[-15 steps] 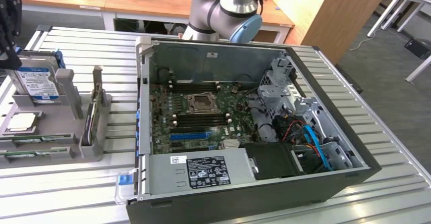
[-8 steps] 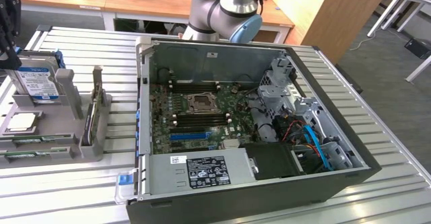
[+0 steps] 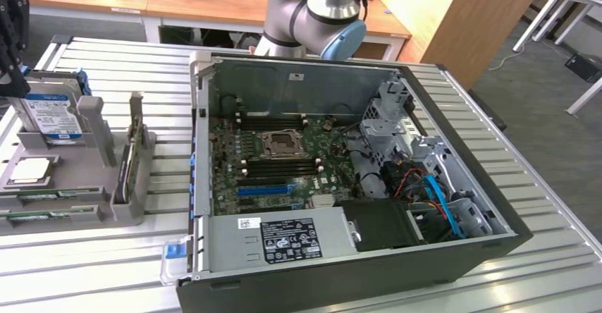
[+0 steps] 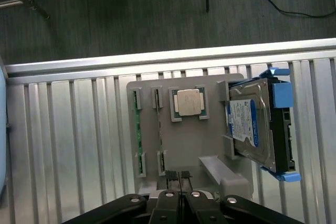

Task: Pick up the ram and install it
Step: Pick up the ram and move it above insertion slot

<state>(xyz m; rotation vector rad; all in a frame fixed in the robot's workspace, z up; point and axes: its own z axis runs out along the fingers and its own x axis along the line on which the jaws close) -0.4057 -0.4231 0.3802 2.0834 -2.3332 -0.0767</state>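
Gripper [image 4: 178, 176] shut and empty — fingertips [image 4: 170, 174] pressed together over the grey holder's [image 4: 194, 145] near edge.
The green ram [image 4: 138, 129] sits in an outer slot of that holder — off to one side of the fingertips, near but untouched.

No text, brand or number could be read.

- Hard drive [image 3: 38, 126]: carried a blue-and-white label [image 4: 242, 121]; its print was too fine to resolve.
- Power supply [image 3: 225, 246] in the computer case [image 3: 376, 285]: carried a black label [image 3: 290, 241] with white print and symbols, and beside it a small white sticker [image 3: 248, 222]. Neither was legible.
- Rear wall [image 3: 263, 91] of the case: carried a white tag [image 3: 296, 75], illegible.
- Processor [image 4: 188, 102] and ram [image 4: 137, 129], in the gray holder [image 4: 194, 145]: no readable marking.
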